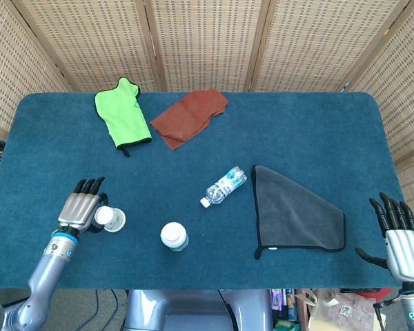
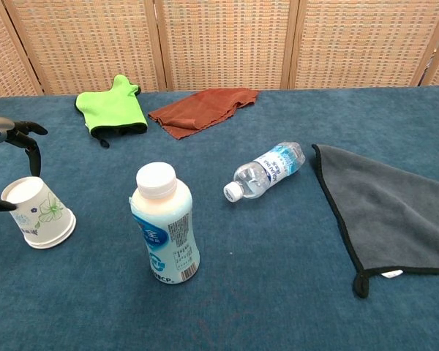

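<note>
Just above the near left of the tabletop point(image 1: 317, 131), the left hand point(image 1: 79, 209) curls loosely around an upturned paper cup point(image 2: 36, 213), fingers spread and not clearly clamped on it. Right of the cup stands a white-capped milk bottle point(image 2: 164, 223). A water bottle point(image 1: 224, 186) lies beside a grey cloth point(image 1: 297, 214). Off the near right corner, the right hand point(image 1: 403, 241) hangs with fingers apart, holding nothing.

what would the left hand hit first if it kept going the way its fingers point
Probably nothing soon. In the head view the left hand points up the table; the paper cup sits just beside it, out of that line, and the green cloth lies further on, slightly aside. Depth is uncertain.
</note>
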